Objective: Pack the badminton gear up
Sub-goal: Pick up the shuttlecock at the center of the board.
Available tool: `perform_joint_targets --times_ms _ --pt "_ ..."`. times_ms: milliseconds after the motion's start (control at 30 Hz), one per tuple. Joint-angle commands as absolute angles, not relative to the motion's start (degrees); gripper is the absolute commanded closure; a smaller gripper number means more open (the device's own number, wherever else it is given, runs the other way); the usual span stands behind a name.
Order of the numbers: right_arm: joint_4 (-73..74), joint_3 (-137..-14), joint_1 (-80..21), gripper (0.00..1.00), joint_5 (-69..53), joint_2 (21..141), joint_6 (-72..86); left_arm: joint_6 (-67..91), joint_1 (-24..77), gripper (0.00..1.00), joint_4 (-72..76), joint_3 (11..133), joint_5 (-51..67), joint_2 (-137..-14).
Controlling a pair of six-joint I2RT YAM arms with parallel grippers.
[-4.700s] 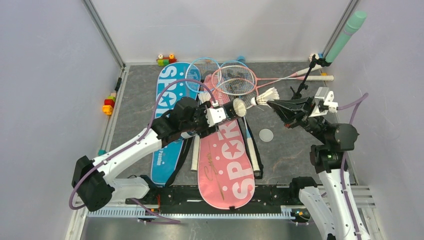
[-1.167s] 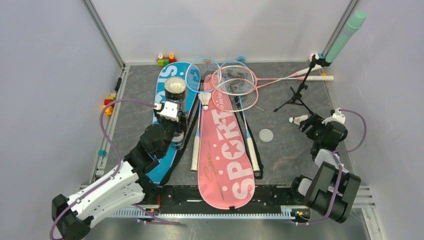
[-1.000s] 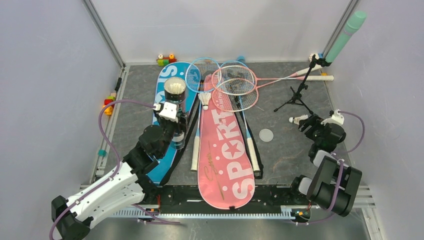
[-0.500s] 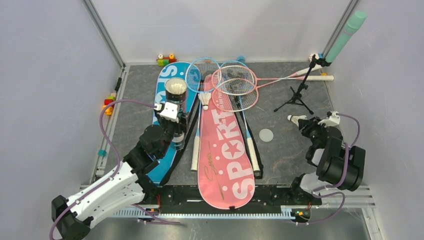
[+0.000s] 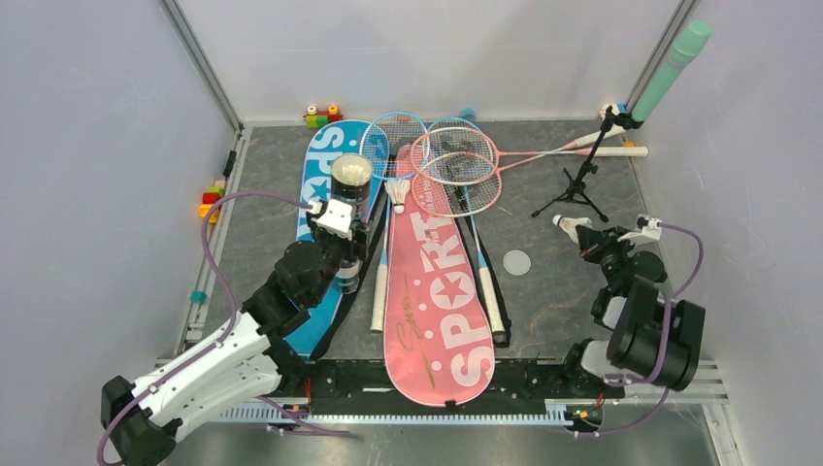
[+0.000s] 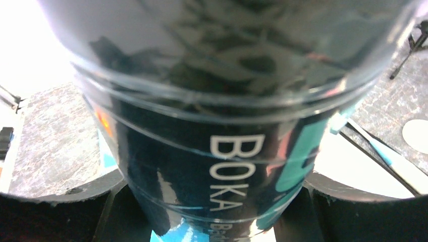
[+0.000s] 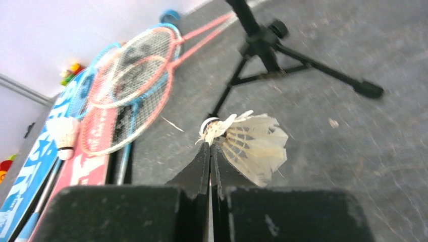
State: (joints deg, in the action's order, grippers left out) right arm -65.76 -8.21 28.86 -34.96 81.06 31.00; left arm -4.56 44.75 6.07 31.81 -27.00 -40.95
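While left claw [image 6: 212,219] grips the dark tube [image 6: 222,151], right claw [image 7: 210,151] seemingly pinches frayed shuttlecock [image 7: 252,143].

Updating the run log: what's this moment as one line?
left gripper: holds tube | right gripper: shut on shuttlecock | second shuttlecock: loose beside rackets

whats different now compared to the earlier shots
The left gripper swung the tube from lying level at the centre to upright over the blue bag, and lately nudged it right. The right gripper drew back to the right side, came down beside the tripod and shut on the shuttlecock there. The rackets, pink bag and other shuttlecock stayed put.
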Motion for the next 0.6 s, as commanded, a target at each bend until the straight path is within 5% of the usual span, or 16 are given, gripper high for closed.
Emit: perform_joint_targets --times_ms 0,200,367,567 --pt "-61.78 -8.52 26.02 1.00 -39.10 69.32 30.96 -9.68 44.73 0.97 10.82 32.55 -20.86 -42.74" --pt "-26.27 -14.97 14.08 1.00 -29.06 46.36 17.42 -21.73 44.73 0.98 16.51 34.00 -18.82 -50.73" --pt "-22.93 -13.51 10.86 1.00 -35.94 31.72 20.55 -34.12 44.69 0.98 14.00 37.50 -11.65 -56.31" --pt "-28.28 -13.22 7.82 1.00 -45.63 25.65 26.10 -43.10 44.56 0.98 13.21 43.77 -16.79 -64.44"
